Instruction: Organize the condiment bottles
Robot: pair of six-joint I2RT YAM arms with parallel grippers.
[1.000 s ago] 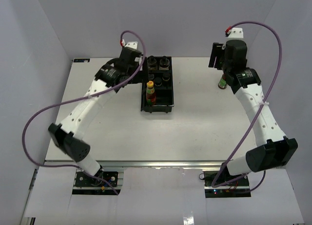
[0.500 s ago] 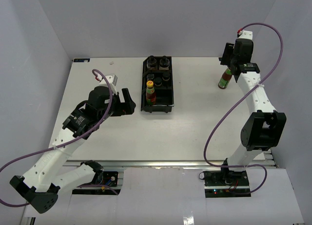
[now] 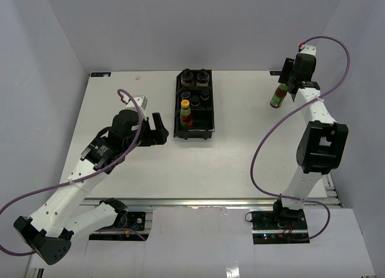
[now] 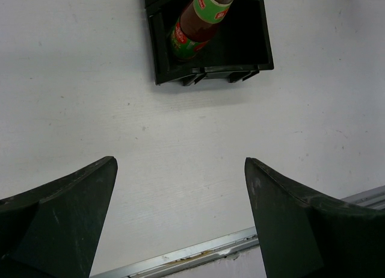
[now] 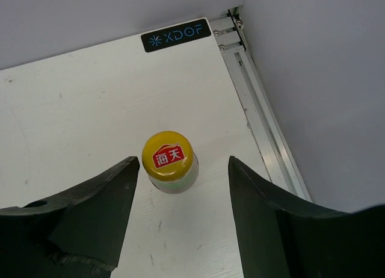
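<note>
1. The left tool (image 4: 180, 163), wide and empty, has pulled back from the tray (image 3: 195, 135) toward the table's near-left.
2. The right tool (image 5: 181, 163) has come over the loose sauce bottle (image 5: 169, 159) near the far-right corner. Its jaws are narrowing but not touching, so a grasp looks next.

Top cam: high over the near edge, looking down on whole table (image 3: 240, 163). Left wrist cam: low, facing forward-down at tray (image 4: 207, 70) near end, shared with top. Right wrist cam: straight down, close on yellow-capped bottle (image 5: 169, 162), shared too.
</note>
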